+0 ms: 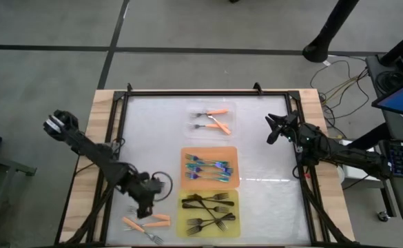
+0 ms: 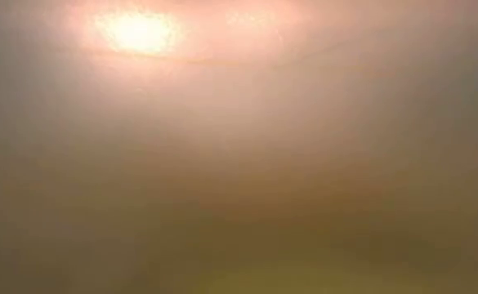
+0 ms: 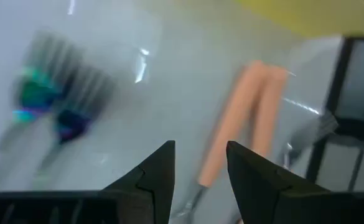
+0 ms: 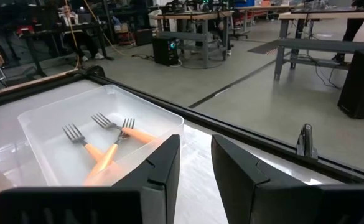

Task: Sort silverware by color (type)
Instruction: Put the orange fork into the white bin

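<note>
Two orange-handled forks (image 1: 148, 222) lie loose on the table near its front left; the left wrist view shows them side by side (image 3: 250, 118). My left gripper (image 1: 145, 208) hovers just above them, open, pointing steeply down, with nothing between its fingers (image 3: 200, 149). Three more orange forks (image 1: 212, 121) lie in the clear tray (image 1: 195, 110) at the far middle. Several teal forks (image 1: 208, 167) lie in the orange tray (image 1: 186, 180). Several black forks (image 1: 209, 210) lie in the yellow tray (image 1: 186, 227). My right gripper (image 1: 273, 129) waits open at the right, facing the clear tray (image 4: 51, 118).
A dark frame (image 1: 187, 92) borders the white work surface on all sides. The three trays stand in a row down the middle. Bare surface lies between the trays and each arm. The low view shows only an orange blur.
</note>
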Robot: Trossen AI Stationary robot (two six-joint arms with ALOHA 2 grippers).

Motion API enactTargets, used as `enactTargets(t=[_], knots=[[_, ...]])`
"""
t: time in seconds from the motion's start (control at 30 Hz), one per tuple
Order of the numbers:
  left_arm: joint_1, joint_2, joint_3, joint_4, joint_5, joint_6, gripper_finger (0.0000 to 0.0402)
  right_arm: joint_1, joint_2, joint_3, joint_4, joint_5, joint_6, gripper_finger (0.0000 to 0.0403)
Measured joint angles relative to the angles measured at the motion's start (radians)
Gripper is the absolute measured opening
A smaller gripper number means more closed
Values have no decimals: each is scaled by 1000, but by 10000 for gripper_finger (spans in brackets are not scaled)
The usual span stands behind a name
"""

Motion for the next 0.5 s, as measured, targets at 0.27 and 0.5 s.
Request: enactTargets(t=[0.27, 0.5], knots=[[-116, 97, -3, 81, 3, -12, 125, 0, 0, 0, 0, 0, 0, 84], [-121, 161, -3, 97, 2, 11, 125, 0, 0, 0, 0, 0, 0, 84]])
